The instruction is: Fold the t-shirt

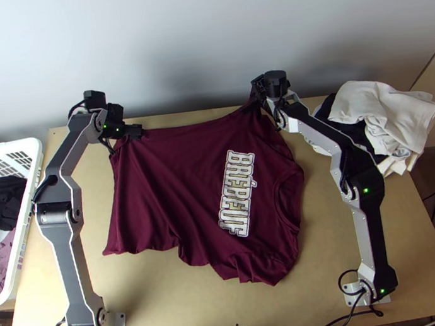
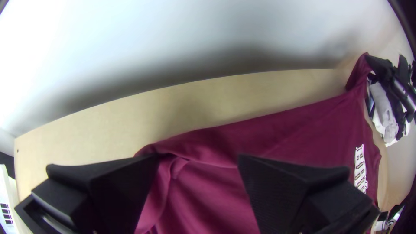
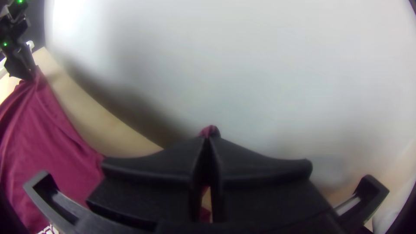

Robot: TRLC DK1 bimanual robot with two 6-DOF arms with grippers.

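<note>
The maroon t-shirt (image 1: 180,167) lies spread with some folds, its white lettering (image 1: 237,192) and neck opening toward the right and its near edge rumpled. At its far left corner is my left gripper (image 1: 132,133); in the left wrist view, the left gripper (image 2: 198,159) stands open, with folded shirt cloth (image 2: 195,190) between and beneath its fingers. My right gripper (image 1: 257,89) is at the shirt's far edge, where the cloth rises to it in a peak. In the right wrist view, the right gripper (image 3: 209,138) is shut on a maroon bit of the t-shirt (image 3: 209,130).
White and black cloths (image 1: 364,113) are heaped at the table's far right. A white basket (image 1: 38,161) holding dark and pinkish cloth stands at the left edge. A pale wall (image 1: 202,38) rises behind the table; bare wood (image 1: 170,296) shows along the near side.
</note>
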